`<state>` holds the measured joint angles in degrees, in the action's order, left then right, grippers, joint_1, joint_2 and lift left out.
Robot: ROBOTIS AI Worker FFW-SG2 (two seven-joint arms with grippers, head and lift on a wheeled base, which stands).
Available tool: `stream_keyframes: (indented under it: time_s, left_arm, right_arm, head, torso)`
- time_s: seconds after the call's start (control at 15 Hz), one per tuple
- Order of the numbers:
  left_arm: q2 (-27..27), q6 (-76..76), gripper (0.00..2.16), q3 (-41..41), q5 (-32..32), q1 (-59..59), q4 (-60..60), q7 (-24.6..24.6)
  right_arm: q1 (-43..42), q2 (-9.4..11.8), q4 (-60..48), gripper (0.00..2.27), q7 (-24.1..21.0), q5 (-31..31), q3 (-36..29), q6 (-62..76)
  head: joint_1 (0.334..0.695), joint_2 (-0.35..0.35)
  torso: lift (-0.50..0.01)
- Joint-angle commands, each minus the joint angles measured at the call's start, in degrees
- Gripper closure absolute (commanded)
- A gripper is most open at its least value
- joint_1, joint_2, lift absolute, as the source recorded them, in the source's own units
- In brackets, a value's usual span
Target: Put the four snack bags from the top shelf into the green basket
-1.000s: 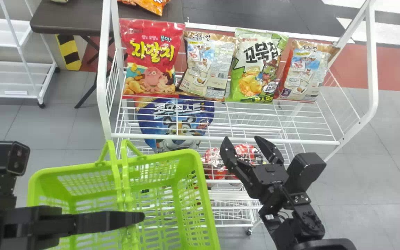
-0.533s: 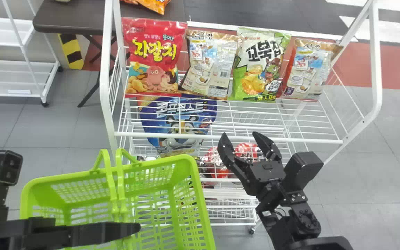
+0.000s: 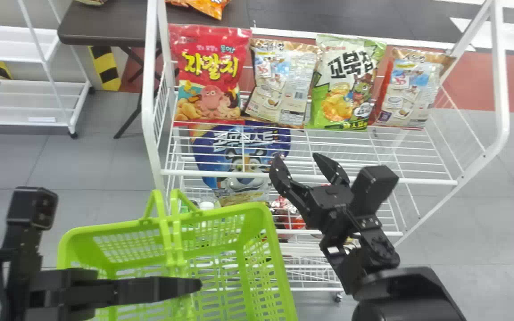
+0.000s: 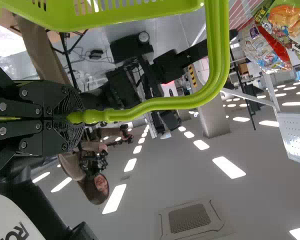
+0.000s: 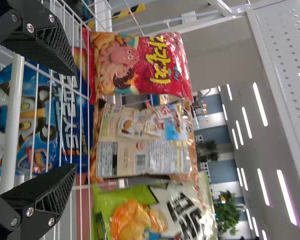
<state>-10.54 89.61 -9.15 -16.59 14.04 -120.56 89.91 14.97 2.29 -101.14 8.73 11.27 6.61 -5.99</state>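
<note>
Right pincer [image 3: 297, 157] advances over the top shelf [image 3: 395, 180], spread open — presumably to admit one of the four snack bags [image 3: 344, 82] standing along its rear — while the left pincer [image 4: 72, 118] clamps the handles [image 4: 165, 103] of the green basket [image 3: 280, 254], likely steadying it for loading.

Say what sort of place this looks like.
Probably a mock shop or demo area: snack bags lined up on a white wire rack, a green basket before it, and black-and-yellow striping behind.
</note>
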Motion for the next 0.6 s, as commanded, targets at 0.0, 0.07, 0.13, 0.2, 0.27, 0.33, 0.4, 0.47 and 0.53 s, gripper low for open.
stream_keyframes:
  time_s: [0.0,0.07,0.13,0.2,0.27,0.33,0.4,0.47,0.53]
  left_arm:
    - [0.25,0.42,2.15,1.77,0.59,-0.77,0.76,0.66]
    - [0.25,0.42,2.15,2.82,1.56,-1.21,0.85,0.66]
    - [0.16,0.42,2.15,2.65,1.03,0.29,0.23,0.66]
    - [0.16,0.42,2.15,2.39,-0.11,1.16,-0.03,0.66]
    - [0.08,0.42,2.15,2.21,-0.02,2.13,-1.61,0.66]
    - [-0.10,0.42,2.15,1.51,0.06,3.01,-3.11,0.66]
    - [-0.19,0.42,2.15,0.45,-0.38,3.63,-3.55,0.66]
    - [-0.28,0.42,2.15,-0.08,-0.64,4.15,-3.63,0.66]
    - [-0.36,0.42,2.15,-0.78,-1.17,4.59,-3.63,0.66]
  right_arm:
    - [-5.66,-1.94,4.81,0.18,-0.11,1.04,2.09,-0.83]
    - [-9.26,-2.34,8.23,0.18,-0.29,1.13,3.23,-0.65]
    - [-12.60,-2.34,12.01,0.18,-0.64,1.39,4.37,0.93]
    - [-15.59,-2.34,16.06,0.18,-0.90,2.01,4.99,3.57]
    - [-19.63,-2.34,20.45,0.18,-0.99,2.27,5.43,4.62]
    - [-23.23,-2.34,24.06,0.18,-1.08,2.71,6.48,4.62]
    - [-26.05,-2.34,26.87,0.18,-1.17,2.89,7.10,4.62]
    - [-28.95,-2.34,30.38,0.18,-1.08,3.15,7.10,4.97]
    - [-31.76,-2.34,33.37,0.18,-0.90,3.85,7.54,4.97]
  head:
    - [0.695,-0.073]
    - [0.695,-0.057]
    - [0.695,-0.043]
    - [0.695,-0.021]
    - [0.695,-0.013]
    - [0.695,-0.008]
    - [0.695,-0.004]
    - [0.695,0.004]
    - [0.695,0.012]
  torso:
    - [0.000]
    - [0.000]
    - [0.000]
    - [0.000]
    - [0.000]
    - [0.000]
    - [0.000]
    - [0.000]
    - [0.000]
